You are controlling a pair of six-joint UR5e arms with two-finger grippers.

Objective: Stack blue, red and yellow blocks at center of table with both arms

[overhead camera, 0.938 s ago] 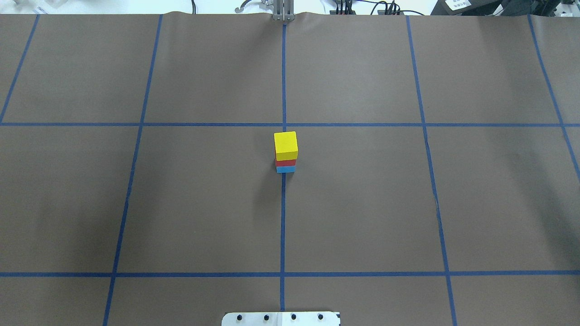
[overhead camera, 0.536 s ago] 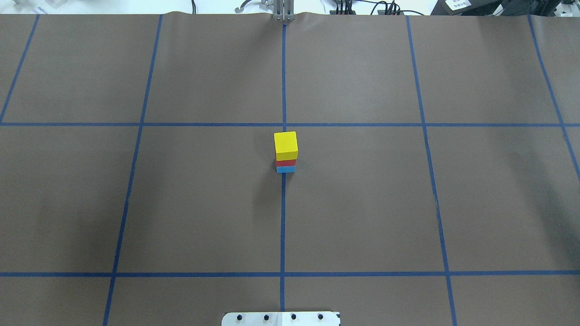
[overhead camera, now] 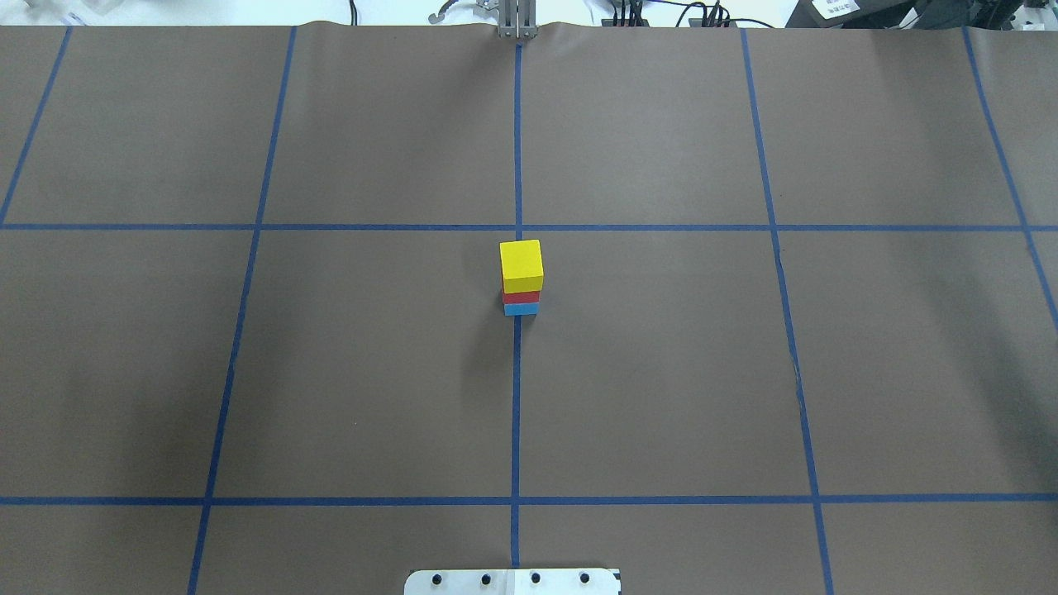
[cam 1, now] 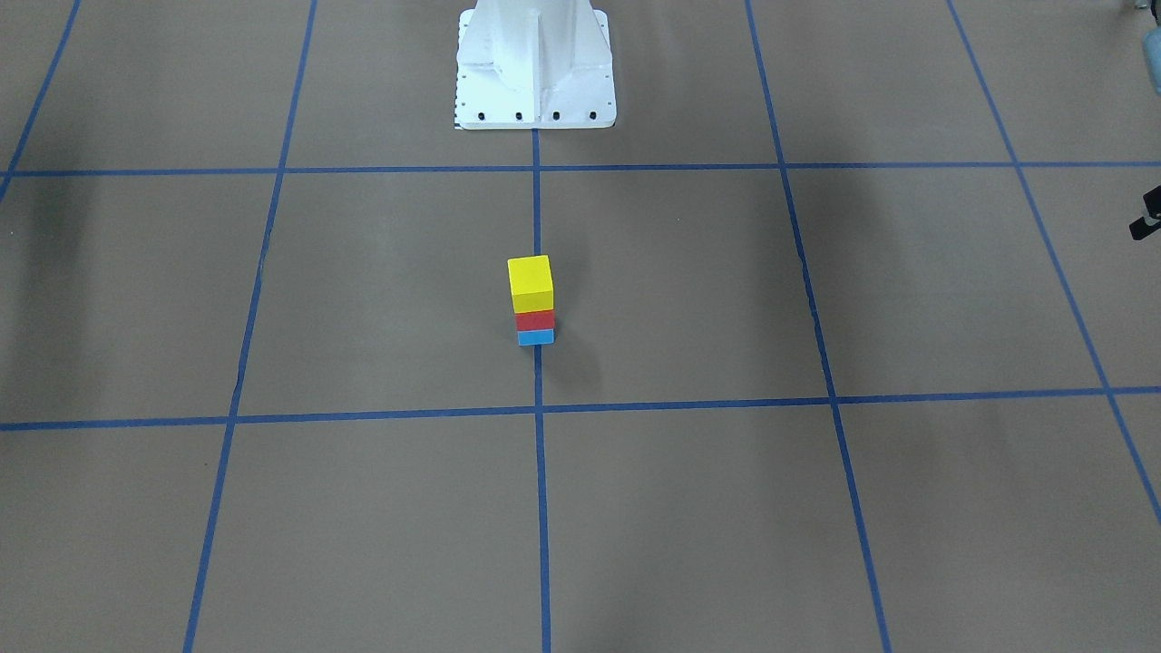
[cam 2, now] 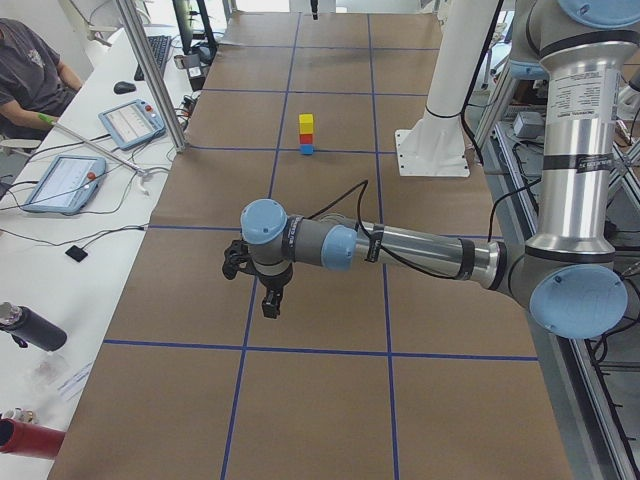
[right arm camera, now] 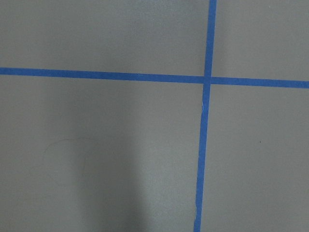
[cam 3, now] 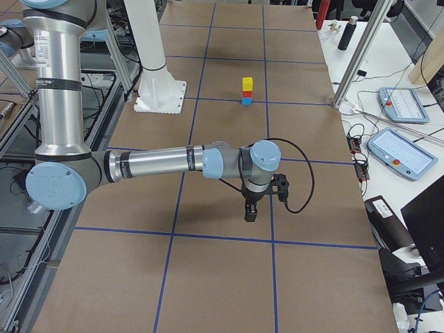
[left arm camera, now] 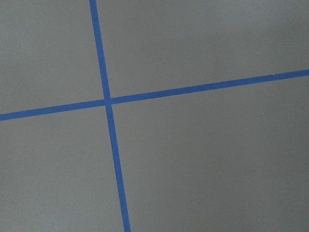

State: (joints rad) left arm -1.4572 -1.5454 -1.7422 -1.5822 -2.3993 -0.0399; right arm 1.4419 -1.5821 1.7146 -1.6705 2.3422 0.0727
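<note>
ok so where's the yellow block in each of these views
Front-facing: yellow cube-shaped block, centre, on the red block.
Overhead: block just above centre.
Exterior left: block top centre, far.
Exterior right: block top, right of centre.
Left wrist: not in it.
Right wrist: not in it.
Landmark: white robot base, on the block's blue tape line.

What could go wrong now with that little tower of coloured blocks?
1. The yellow block sits on the red block on the blue block, three high with nothing bracing them; a jolt to the table might topple them.
2. The left gripper and right gripper hang over the table on either side; a low sweep across the centre could knock the blocks over.
</note>
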